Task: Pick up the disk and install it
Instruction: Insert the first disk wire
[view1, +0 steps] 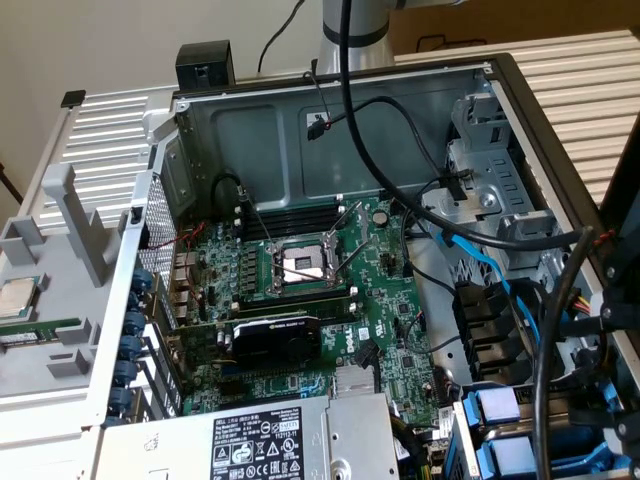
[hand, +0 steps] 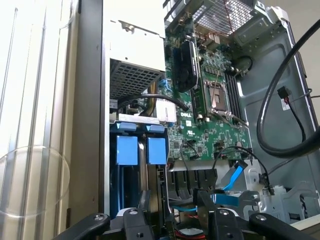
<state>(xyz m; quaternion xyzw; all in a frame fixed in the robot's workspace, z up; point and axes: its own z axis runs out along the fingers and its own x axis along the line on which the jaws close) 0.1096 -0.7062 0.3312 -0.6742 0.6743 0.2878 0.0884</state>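
Gripper (hand: 173, 200) jaws wide, nothing between them. 2 blue carriers (hand: 126, 150) are slotted side by side in the drive bay (hand: 142, 170). The disk (hand: 156, 150) is probably the 1 nearer the motherboard (hand: 210, 130) (silver body hidden). It looks seated, so the install is likely done.

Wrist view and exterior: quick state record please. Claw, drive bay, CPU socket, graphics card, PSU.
claw: open, holding nothing, near the blue carriers
blue carriers: two, side by side in their slots
CPU socket: bare, no cooler on it
graphics card: seated on the motherboard
power supply: in the case, label showing
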